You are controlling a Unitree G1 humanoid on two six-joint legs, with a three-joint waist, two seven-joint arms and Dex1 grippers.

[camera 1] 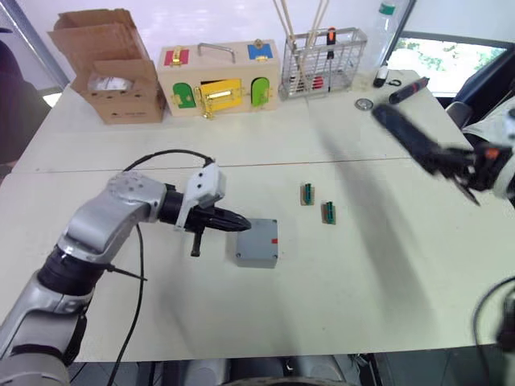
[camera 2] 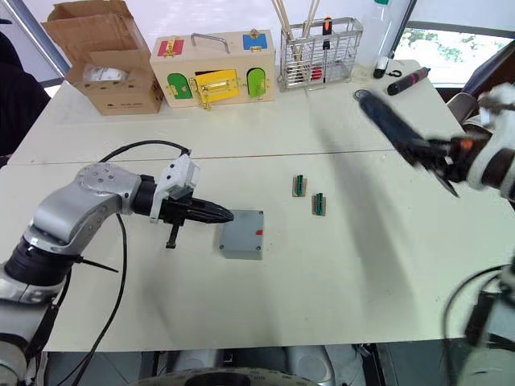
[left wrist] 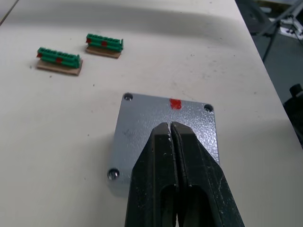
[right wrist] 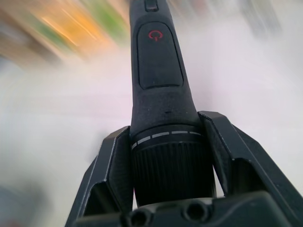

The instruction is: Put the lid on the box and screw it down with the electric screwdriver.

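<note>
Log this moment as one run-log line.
lid: on box | left gripper: shut, tips over lid | right gripper: shut on electric screwdriver, held above table

Pale bench (camera 1: pixel 378 265): grey box (camera 1: pixel 257 242) with lid (left wrist: pixel 163 124) on, two green connector pieces (camera 1: pixel 307 194) (camera 1: pixel 328 212), cardboard box (camera 1: pixel 113 68), wooden latch box (camera 1: pixel 219 79), wire basket (camera 1: pixel 324 60), pen-like tool (camera 1: pixel 407 90).
</note>
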